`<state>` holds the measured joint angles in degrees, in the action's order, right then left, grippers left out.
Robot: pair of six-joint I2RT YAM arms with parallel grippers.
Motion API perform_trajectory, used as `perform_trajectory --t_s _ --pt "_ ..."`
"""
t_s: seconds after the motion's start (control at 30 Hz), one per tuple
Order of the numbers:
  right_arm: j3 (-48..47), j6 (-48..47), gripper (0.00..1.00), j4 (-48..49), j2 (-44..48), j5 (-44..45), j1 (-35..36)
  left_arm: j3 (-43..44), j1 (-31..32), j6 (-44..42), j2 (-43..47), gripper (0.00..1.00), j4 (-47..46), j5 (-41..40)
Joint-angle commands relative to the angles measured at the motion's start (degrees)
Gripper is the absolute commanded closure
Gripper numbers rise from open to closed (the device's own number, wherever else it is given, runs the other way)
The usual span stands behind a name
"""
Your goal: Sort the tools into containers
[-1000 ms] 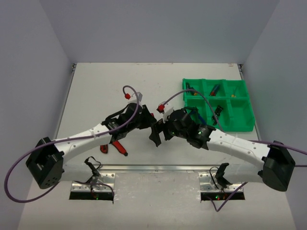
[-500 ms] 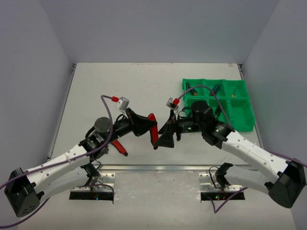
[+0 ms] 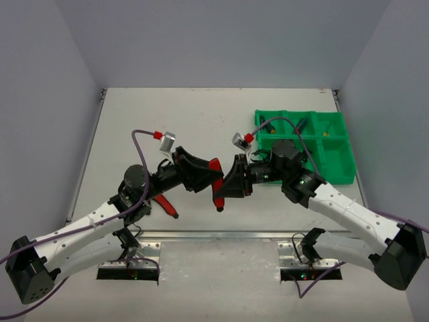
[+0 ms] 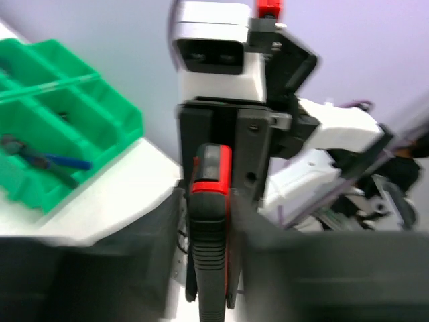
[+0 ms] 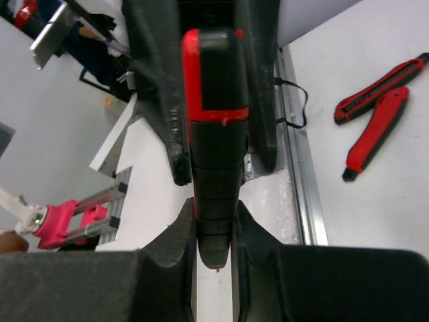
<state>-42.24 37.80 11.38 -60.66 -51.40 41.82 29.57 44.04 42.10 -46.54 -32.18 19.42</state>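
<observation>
Top external: two red-handled tools (image 3: 216, 180) (image 3: 167, 206)

Inspection finds no legible text anywhere in view. The red-handled tool (image 5: 216, 100) shows plain red and black surfaces, with no brand or number readable. The green tray (image 3: 333, 178) bears no readable label. The white camera housing (image 4: 214, 47) shows no marking, though that view is blurred.
</observation>
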Motion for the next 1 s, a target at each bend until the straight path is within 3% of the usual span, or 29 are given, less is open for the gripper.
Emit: perform_trajectory --t_s 0.0,0.03,0.07,0.13,0.17,0.2,0.23,0.3,0.4,0.5,0.57,0.7,0.8,0.87,0.97 --pt "-2.0 -3.8 1.00 -5.0 3.0 11.5 -0.2 7.0 0.1 -3.0 -0.6 0.14 11.5 -14.7" --pt "-2.6 -5.1 1.00 -8.0 3.3 15.7 -0.6 8.9 0.1 -3.3 -0.7 0.00 16.4 -19.8" --pt "-3.3 -6.1 1.00 -11.7 3.3 18.0 -1.6 11.7 0.1 -3.0 -0.9 0.00 23.6 -27.6" --pt "-4.6 -8.3 1.00 -18.7 2.9 30.8 -3.4 17.9 0.0 -0.1 -2.7 0.00 46.9 -42.9" --pt "-5.7 -10.0 1.00 -24.0 2.5 34.8 -5.2 22.8 0.0 3.8 -3.4 0.00 52.6 -52.5" --pt "-6.5 -11.1 1.00 -27.4 1.2 43.5 -6.6 25.7 0.0 5.7 -4.5 0.00 62.8 -57.4" --pt "-7.4 -12.0 1.00 -30.6 0.9 45.5 -6.9 28.0 0.0 7.2 -4.8 0.00 65.1 -60.7" --pt "-9.5 -13.4 1.00 -37.8 -2.5 58.4 -16.3 32.7 0.0 7.7 -5.4 0.00 76.4 -64.6" --pt "-9.8 -13.6 1.00 -42.6 -3.0 63.3 -30.6 33.1 0.0 3.0 -3.7 0.00 80.3 -62.3" --pt "-9.4 -12.8 1.00 -42.6 -2.2 68.7 -39.8 28.5 0.0 -2.2 -0.1 0.00 80.3 -58.7" --pt "-10.8 -13.1 1.00 -42.4 -3.6 73.5 -41.6 25.4 0.0 -4.1 1.3 0.00 80.1 -58.2" --pt "-15.7 -14.2 1.00 -42.4 -12.2 74.2 -44.1 20.7 0.0 -4.1 2.3 0.00 79.0 -59.3" --pt "-24.4 -15.8 1.00 -48.0 -19.8 75.5 -44.2 19.9 0.1 -6.0 2.4 0.00 77.6 -57.2" --pt "-29.3 -18.4 1.00 -51.1 -27.1 80.9 -44.7 19.6 0.0 -6.1 2.7 0.00 77.3 -57.7" --pt "-32.1 -20.8 1.00 -52.2 -30.2 81.6 -46.9 19.3 0.1 -5.7 4.1 0.00 77.4 -57.9"
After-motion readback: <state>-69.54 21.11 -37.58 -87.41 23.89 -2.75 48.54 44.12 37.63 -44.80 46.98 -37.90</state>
